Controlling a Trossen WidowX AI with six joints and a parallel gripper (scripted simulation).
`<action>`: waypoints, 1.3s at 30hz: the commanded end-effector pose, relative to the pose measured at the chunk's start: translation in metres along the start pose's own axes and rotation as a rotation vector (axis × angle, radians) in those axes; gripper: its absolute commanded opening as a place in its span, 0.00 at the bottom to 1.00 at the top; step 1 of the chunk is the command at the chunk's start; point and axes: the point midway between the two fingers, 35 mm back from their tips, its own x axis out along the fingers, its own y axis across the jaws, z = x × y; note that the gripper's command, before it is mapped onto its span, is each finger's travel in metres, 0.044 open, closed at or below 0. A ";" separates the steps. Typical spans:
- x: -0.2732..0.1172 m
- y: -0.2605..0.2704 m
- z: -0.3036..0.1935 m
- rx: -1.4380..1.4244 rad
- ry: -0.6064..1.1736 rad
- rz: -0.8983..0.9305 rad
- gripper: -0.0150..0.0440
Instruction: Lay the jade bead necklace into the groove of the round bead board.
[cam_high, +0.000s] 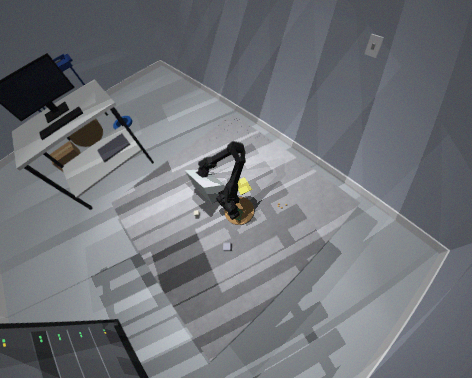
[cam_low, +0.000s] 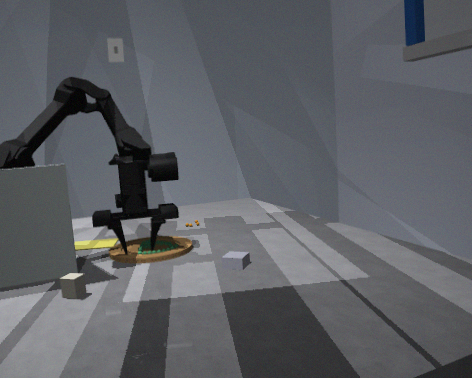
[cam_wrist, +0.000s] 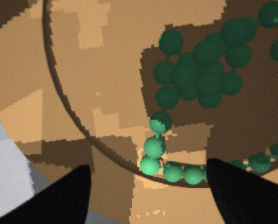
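Many green beads (cam_low: 159, 246) (cam_wrist: 197, 75), partly bunched

Dimly lit overall; crossed by pale bands and hard-edged shadows; grainy and slightly soft; jagged along shadow edges.

ngl the wrist cam crops the jade bead necklace (cam_low: 142, 248) (cam_wrist: 154, 147) at its right edge, and a finger (cam_wrist: 237, 192) hides some beads. Orange bits (cam_high: 279, 205) (cam_low: 189, 225) are too tiny to ID. Top view clips the monitor (cam_high: 36, 86) at the tabletop's (cam_high: 30, 135) back edge.
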 end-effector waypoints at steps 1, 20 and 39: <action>-0.003 0.001 0.001 0.004 -0.006 0.001 0.92; -0.005 0.001 0.000 0.007 -0.007 0.003 1.00; -0.038 -0.076 0.008 0.685 -0.005 0.001 0.46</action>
